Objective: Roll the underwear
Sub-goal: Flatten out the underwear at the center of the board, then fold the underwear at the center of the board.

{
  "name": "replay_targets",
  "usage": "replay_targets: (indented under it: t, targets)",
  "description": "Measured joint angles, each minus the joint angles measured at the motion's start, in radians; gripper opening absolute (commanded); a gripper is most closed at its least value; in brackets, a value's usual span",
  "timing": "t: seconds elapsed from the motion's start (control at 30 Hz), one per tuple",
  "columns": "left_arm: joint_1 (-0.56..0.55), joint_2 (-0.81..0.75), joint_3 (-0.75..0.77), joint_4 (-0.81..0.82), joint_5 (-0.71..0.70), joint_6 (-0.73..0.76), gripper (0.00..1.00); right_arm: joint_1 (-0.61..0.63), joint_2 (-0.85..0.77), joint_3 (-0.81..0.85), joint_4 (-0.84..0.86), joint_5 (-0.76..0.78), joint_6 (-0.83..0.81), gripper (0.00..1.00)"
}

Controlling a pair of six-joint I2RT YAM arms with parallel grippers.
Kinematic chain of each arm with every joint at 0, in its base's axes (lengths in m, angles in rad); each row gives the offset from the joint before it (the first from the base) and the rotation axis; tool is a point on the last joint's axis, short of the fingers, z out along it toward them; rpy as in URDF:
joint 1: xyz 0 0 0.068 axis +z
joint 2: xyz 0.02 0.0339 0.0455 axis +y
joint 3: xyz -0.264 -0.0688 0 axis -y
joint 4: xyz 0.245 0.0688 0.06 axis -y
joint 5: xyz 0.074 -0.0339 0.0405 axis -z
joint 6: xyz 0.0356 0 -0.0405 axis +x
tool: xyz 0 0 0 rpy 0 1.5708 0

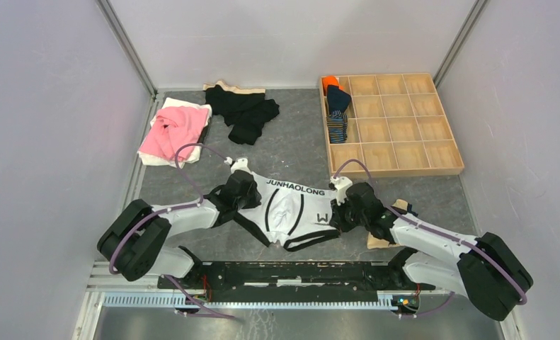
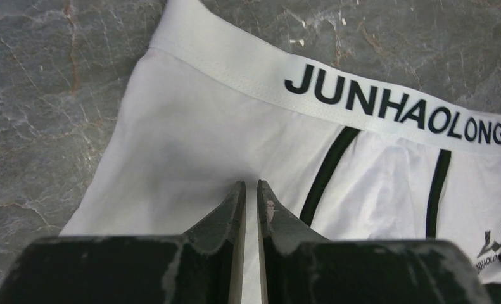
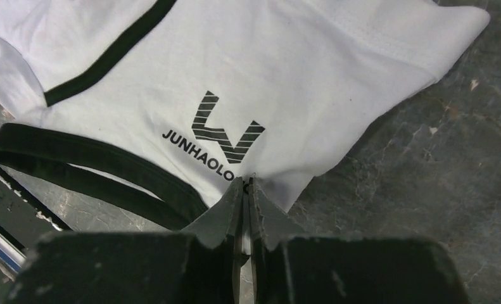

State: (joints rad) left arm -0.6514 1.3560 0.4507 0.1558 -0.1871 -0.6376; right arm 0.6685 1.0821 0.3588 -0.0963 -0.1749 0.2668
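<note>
While both arms reach in from 6 o'clock, the grey marbled table (image 1: 298, 152) carries everything else. At its 1 o'clock corner sits a wooden tray (image 1: 404, 171) divided into square compartments, most of them bare wood. A pink garment (image 1: 174, 131) lies crumpled on white cloth at 10 o'clock, and a heap of black garments (image 1: 247, 112) lies just beside it at 11 o'clock.

Spread flat near the table's middle, toward 6 o'clock, are the white briefs (image 1: 291, 209) with black trim, their lettered waistband turned to 12 o'clock. Navy striped briefs (image 1: 338, 124) are already tucked into the tray's left-hand column of compartments.

At the white briefs' 9 o'clock side, the left gripper (image 2: 251, 187) has its fingers drawn almost together, a thin slit of white cloth between them. At the 3 o'clock side, the right gripper (image 3: 243, 183) is pressed together on the cloth's edge just below the printed logo.
</note>
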Motion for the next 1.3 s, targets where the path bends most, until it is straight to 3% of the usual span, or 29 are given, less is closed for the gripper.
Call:
replay_targets:
  t: [0.07,0.3,0.5,0.63,0.8,1.03,1.3]
  targets:
    - [-0.001,0.025,0.019,0.002,-0.019,-0.010,0.18,0.017,-0.001,-0.016,-0.002,0.023,0.018,0.13]
    - [-0.001,0.073,0.067,-0.017,-0.099,-0.035,0.18,0.098,-0.029,-0.026,-0.004,0.080,0.079,0.35]
    - [0.019,0.125,0.127,-0.050,-0.154,-0.034,0.19,0.190,-0.121,-0.047,-0.008,0.000,0.132,0.42]
    - [0.029,0.140,0.151,-0.063,-0.151,-0.031,0.26,0.192,-0.213,-0.020,-0.061,0.116,0.146,0.54]
    - [0.015,0.048,0.146,-0.089,-0.124,0.004,0.43,0.127,-0.251,0.040,-0.105,0.307,0.168,0.64]
    - [-0.201,-0.169,0.146,-0.097,-0.155,0.036,0.50,-0.016,-0.137,0.042,-0.097,0.321,0.217,0.65]
    - [-0.502,-0.189,0.086,-0.093,-0.227,0.041,0.50,-0.111,-0.068,-0.011,0.016,0.189,0.335,0.62]
